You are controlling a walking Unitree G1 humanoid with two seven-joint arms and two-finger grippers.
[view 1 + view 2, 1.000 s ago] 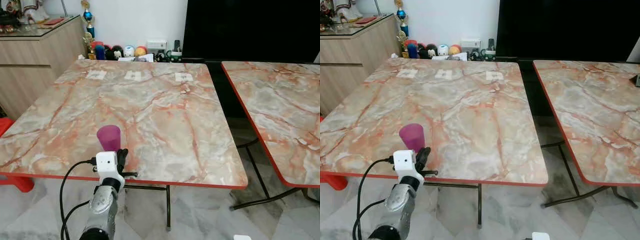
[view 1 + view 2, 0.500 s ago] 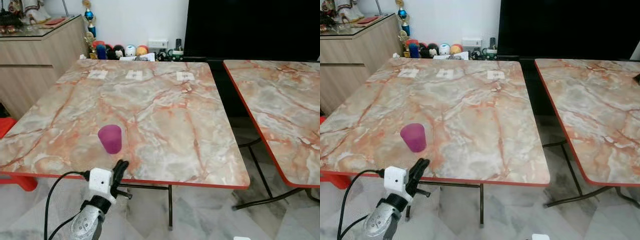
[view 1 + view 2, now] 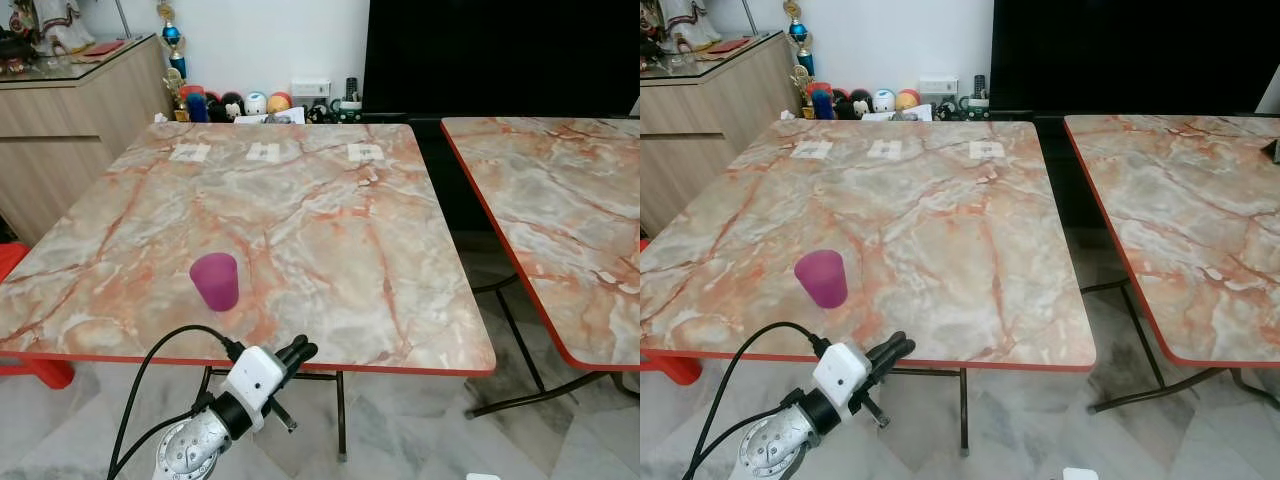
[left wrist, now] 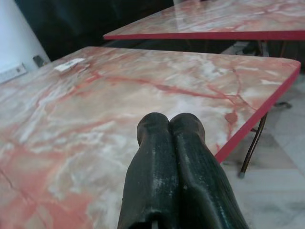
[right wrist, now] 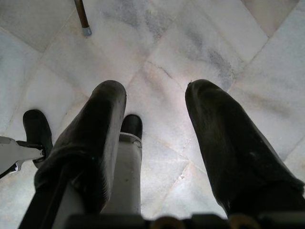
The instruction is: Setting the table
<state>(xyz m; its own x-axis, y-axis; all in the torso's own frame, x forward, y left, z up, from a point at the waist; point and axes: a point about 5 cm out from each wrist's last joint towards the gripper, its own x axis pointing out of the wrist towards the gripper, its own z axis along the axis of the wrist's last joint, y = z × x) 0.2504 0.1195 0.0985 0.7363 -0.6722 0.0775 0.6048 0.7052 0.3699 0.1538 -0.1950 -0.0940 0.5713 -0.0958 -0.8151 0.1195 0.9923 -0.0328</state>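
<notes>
Purple plastic cup, small and tapered, stands upright on the marble-patterned worktop with a red rim, near its front edge and toward the robot's left side. Its mouth faces up; whether anything lies inside cannot be told from this angle. Nothing touches it.

The left pincer hangs just off the worktop's front edge, above the level of the top and to the right of the cup, well clear of it. Its two black fingers are pressed together with nothing between them, pointing across the marble surface toward the right edge. A black cable loops from the white camera block on that wrist.

The right pincer hangs low over the pale marble floor tiles, its two fingers spread apart and holding nothing.

At the far edge of the worktop lie three small white paper labels in a row. A second marble-patterned worktop stands to the right, apart from the first by a dark gap. Behind, a pale wooden cabinet sits by the wall, with a row of small colourful figurines beside it.
</notes>
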